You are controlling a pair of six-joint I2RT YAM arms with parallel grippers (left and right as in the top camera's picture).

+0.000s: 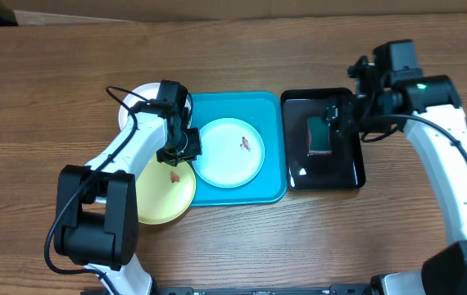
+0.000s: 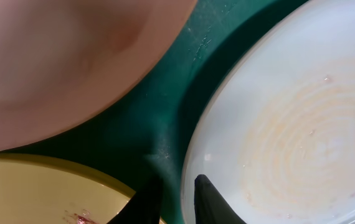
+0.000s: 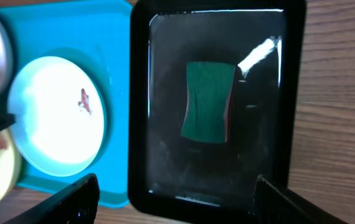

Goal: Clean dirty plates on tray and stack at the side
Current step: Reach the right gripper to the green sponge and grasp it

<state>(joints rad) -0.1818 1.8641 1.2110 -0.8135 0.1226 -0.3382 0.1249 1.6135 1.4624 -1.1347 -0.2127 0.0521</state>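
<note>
The turquoise tray [image 1: 262,111] lies mid-table. The mint-blue plate [image 1: 229,156], with a reddish smear, lies on it. My left gripper [image 1: 186,147] is at this plate's left rim. In the left wrist view its fingers [image 2: 174,199] sit close together astride the rim of the mint-blue plate [image 2: 289,124]. The yellow-green plate [image 1: 164,192] lies at the tray's left edge, its smear showing. The white plate [image 1: 139,100] lies behind my left arm, partly hidden. My right gripper [image 1: 336,115] hangs open and empty over the green sponge [image 3: 208,102].
A glossy black tray [image 1: 324,182] holding the sponge [image 1: 319,135] stands right of the turquoise tray. The right wrist view shows the black tray's rim [image 3: 141,124] touching the turquoise tray [image 3: 118,62]. Bare wooden table lies all round.
</note>
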